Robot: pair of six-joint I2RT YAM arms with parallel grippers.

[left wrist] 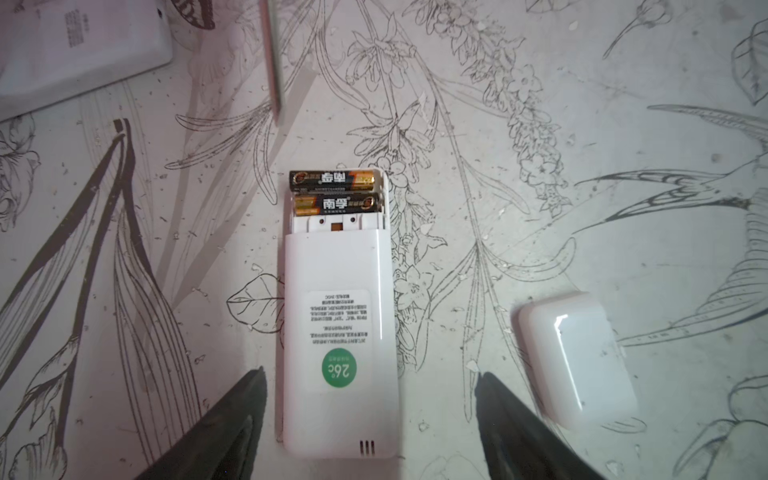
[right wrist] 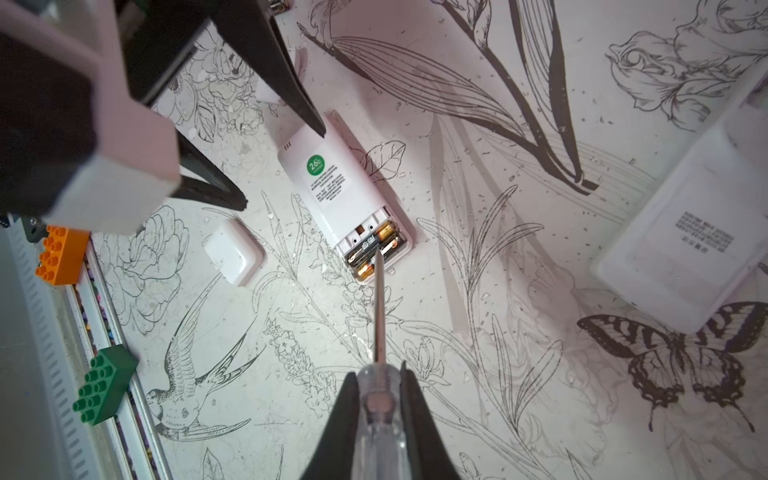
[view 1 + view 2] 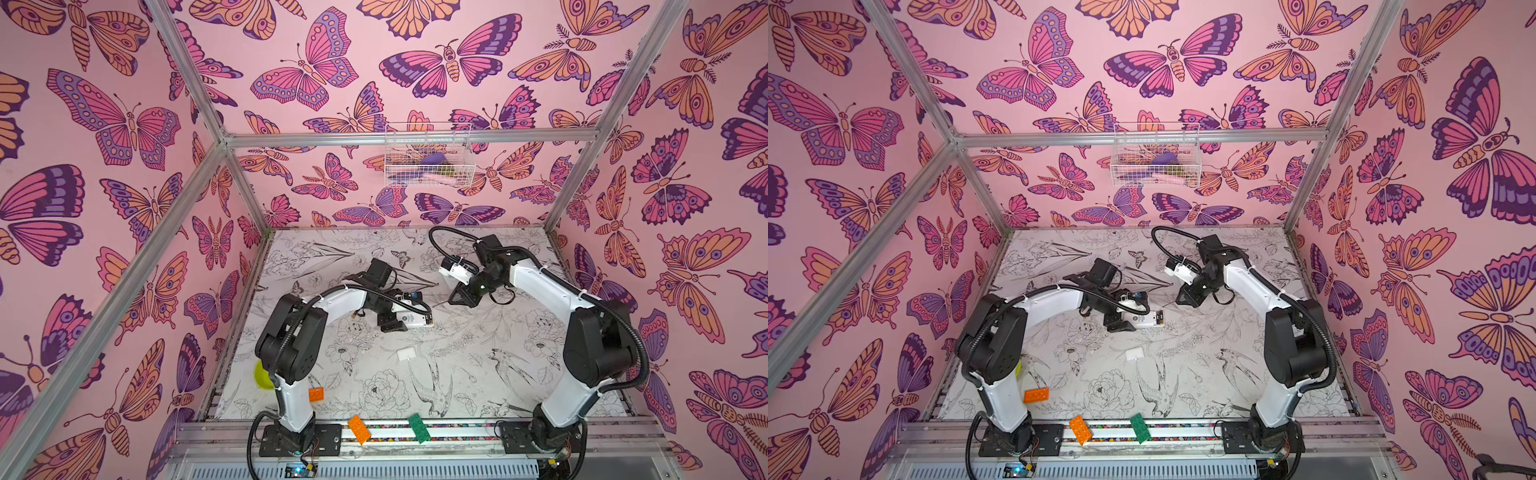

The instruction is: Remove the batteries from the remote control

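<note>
The white remote control (image 1: 338,332) lies face down on the table, its battery bay uncovered. Two batteries (image 1: 332,178) (image 1: 336,203), black with gold ends, sit side by side in the bay. My left gripper (image 1: 370,371) is open, one finger on each side of the remote's closed end, neither touching it. In both top views it stands over the remote (image 3: 415,320) (image 3: 1148,319). My right gripper (image 2: 380,374) is shut on a clear-handled screwdriver (image 2: 379,316). In the right wrist view the shaft points at the batteries. In the left wrist view its tip (image 1: 276,104) hangs short of the remote.
The detached white battery cover (image 1: 575,357) (image 3: 406,354) lies beside the remote. A second, larger white remote (image 2: 685,232) (image 1: 62,54) lies farther back. Orange bricks (image 3: 316,394) (image 3: 359,430), a green brick (image 3: 419,428) and a yellow-green bowl (image 3: 262,374) sit near the front rail. A wire basket (image 3: 428,156) hangs on the back wall.
</note>
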